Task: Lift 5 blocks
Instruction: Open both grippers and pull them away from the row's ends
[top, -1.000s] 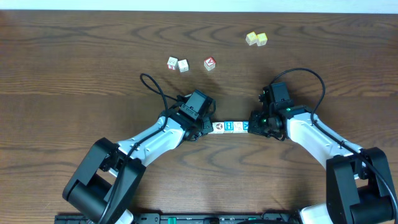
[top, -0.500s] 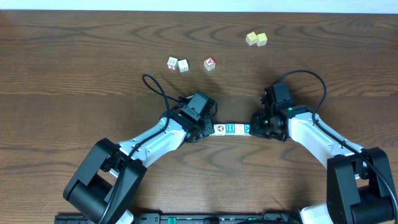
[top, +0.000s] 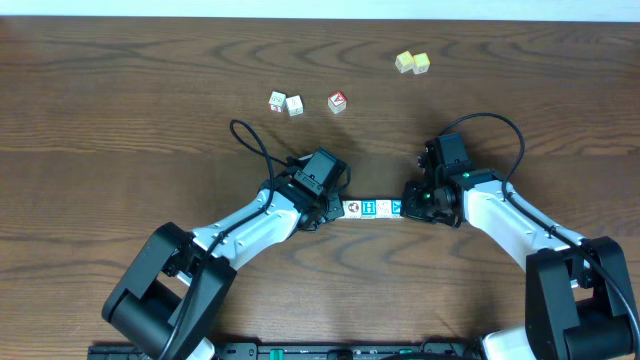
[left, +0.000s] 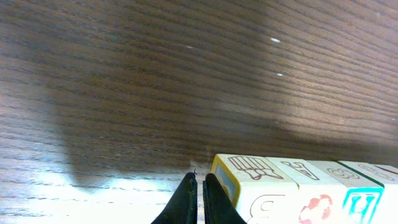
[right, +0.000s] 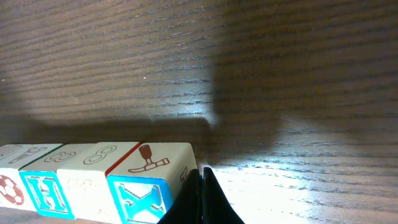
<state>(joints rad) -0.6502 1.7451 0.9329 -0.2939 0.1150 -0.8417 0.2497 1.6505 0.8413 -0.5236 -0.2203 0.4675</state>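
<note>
A straight row of several blocks (top: 371, 207) lies end to end between my two grippers at the table's middle. They are white cubes with printed faces, some teal. My left gripper (top: 336, 208) is shut, and the outer side of one finger presses the row's left end, a yellow-edged block (left: 249, 179). My right gripper (top: 405, 205) is shut too and pushes against the right end, a block with a blue X face (right: 142, 194). Nothing sits between either pair of fingers. Whether the row rests on the table or hangs just above it, I cannot tell.
Far behind the row stand two small white cubes (top: 285, 103), a red-faced cube (top: 337, 101) and two pale yellow cubes (top: 412, 63). Black cables (top: 246, 140) (top: 495, 120) loop off the left arm and the right arm.
The row and both gripper tips have shifted a little toward the near edge, still pressed together. Both grippers stay shut.
</note>
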